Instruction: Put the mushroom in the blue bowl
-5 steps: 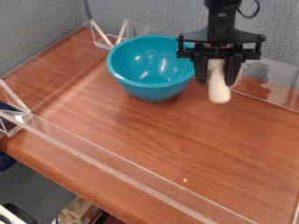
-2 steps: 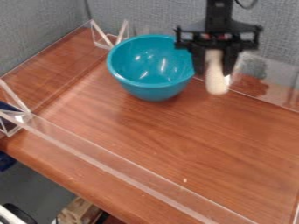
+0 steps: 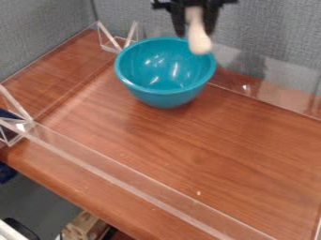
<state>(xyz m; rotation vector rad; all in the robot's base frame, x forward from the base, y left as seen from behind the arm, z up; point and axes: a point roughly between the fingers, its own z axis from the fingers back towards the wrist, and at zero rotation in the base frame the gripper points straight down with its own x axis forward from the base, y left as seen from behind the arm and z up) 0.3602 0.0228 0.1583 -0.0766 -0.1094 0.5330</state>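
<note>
hanging upright, mushroom [image 3: 200, 36] stem pointing down, gripped by fingers [image 3: 197, 11], above blue bowl [image 3: 163, 71]

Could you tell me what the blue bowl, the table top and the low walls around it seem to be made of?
The blue bowl looks like glossy moulded plastic: bright highlights, uniform teal colour. The table top appears to be reddish-brown wood or wood-look laminate, with visible grain and a soft sheen. The low walls seem clear acrylic or similar plastic: you see the table through them, with pale edges.
</note>
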